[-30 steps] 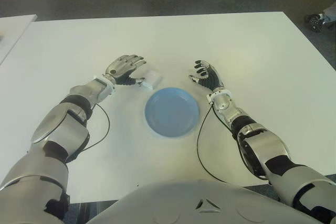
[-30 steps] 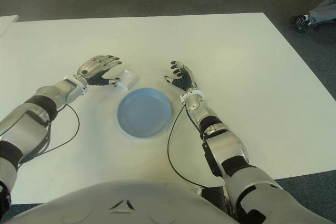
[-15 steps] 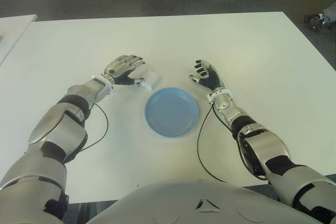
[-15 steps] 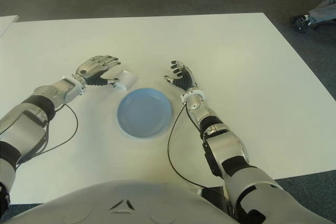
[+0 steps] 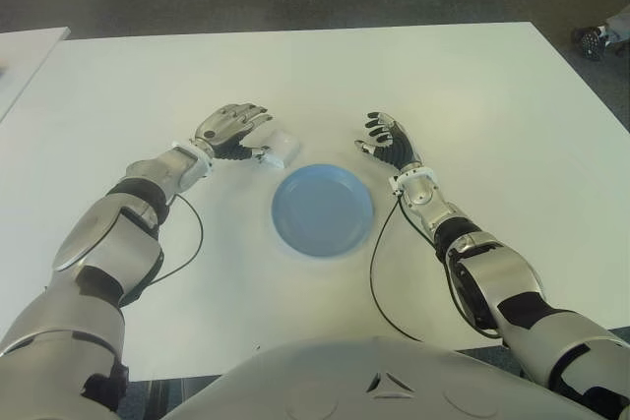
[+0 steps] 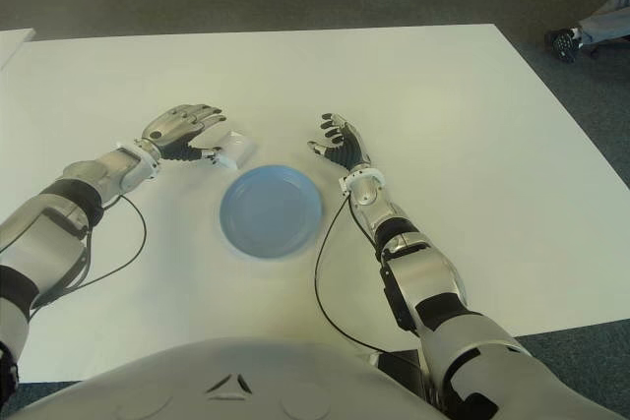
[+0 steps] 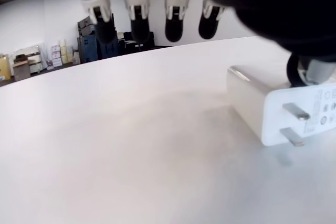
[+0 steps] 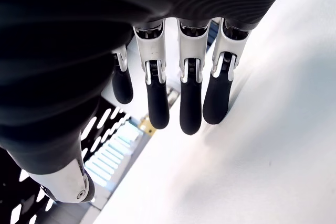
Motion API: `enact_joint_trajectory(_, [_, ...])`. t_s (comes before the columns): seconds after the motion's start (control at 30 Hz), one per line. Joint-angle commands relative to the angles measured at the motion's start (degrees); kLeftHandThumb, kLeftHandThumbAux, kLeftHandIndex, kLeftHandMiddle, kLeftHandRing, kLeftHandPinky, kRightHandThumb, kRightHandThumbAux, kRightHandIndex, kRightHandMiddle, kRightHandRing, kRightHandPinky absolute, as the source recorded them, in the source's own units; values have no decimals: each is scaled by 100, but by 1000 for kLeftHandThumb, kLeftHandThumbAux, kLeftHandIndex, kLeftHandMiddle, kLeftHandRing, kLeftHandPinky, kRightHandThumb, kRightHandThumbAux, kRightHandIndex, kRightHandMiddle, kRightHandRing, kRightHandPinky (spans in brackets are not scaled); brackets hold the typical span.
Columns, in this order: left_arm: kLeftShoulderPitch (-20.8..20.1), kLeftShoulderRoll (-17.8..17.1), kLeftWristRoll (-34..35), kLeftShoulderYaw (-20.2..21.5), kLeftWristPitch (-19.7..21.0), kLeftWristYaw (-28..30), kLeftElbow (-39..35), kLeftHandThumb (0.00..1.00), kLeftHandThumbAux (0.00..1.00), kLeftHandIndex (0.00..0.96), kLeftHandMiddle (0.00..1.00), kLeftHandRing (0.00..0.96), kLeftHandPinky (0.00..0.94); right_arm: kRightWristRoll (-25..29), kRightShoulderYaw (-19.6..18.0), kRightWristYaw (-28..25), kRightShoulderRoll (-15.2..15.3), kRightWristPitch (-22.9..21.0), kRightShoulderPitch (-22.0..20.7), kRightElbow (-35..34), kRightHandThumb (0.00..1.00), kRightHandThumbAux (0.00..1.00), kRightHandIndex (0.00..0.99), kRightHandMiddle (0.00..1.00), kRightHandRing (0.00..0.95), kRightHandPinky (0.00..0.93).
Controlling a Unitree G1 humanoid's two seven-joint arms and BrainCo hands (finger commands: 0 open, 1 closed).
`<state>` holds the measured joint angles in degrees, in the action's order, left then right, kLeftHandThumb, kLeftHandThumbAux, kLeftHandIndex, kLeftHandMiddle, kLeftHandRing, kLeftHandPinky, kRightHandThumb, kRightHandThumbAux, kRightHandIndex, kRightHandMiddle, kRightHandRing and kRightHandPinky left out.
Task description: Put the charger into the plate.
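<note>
The white charger point(image 5: 281, 149) lies flat on the table just beyond the far left rim of the blue plate point(image 5: 323, 210), which holds nothing. My left hand point(image 5: 239, 131) is immediately left of the charger. In the left wrist view its fingers point(image 7: 137, 11) stretch out straight above the table, and the dark thumb tip sits against the charger point(image 7: 262, 107), whose two prongs point outward. The fingers are not closed round it. My right hand point(image 5: 387, 142) shows beside the plate's far right rim, its fingers point(image 8: 190, 95) extended and holding nothing.
The white table point(image 5: 443, 76) spreads wide on all sides. A second white surface point(image 5: 25, 56) shows at the far left edge. A person's shoe point(image 5: 594, 39) is on the floor at the far right. Black cables point(image 5: 377, 277) trail from both wrists.
</note>
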<state>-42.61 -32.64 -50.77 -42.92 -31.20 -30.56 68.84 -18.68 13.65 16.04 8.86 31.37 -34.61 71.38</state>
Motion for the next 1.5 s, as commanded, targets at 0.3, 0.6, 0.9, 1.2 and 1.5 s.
enact_joint_trajectory(0.3, [78,228,-132,-41,313,164,-282,142,287,0,0,0,0,-76,27,-484,-144,-472,678,424,469,723,186,334,342,334])
enact_joint_trajectory(0.6, [104,213,-131,-6,369,174,-609,122,300,0,0,0,0,-51,-33,-545,-154,-482,682,428,451,731,188,343,358,353])
enact_joint_trajectory(0.9, [193,226,-49,168,592,244,-931,108,311,0,0,0,0,-93,-6,-496,-139,-512,678,436,405,733,184,329,343,315])
enact_joint_trajectory(1.2, [250,274,-13,325,841,424,-1173,100,314,0,0,0,0,-83,-17,-530,-121,-515,677,449,409,734,186,324,335,312])
enact_joint_trajectory(1.5, [334,358,41,479,1041,590,-1434,94,313,0,0,0,0,-50,-51,-597,-104,-479,682,455,360,724,191,303,324,327])
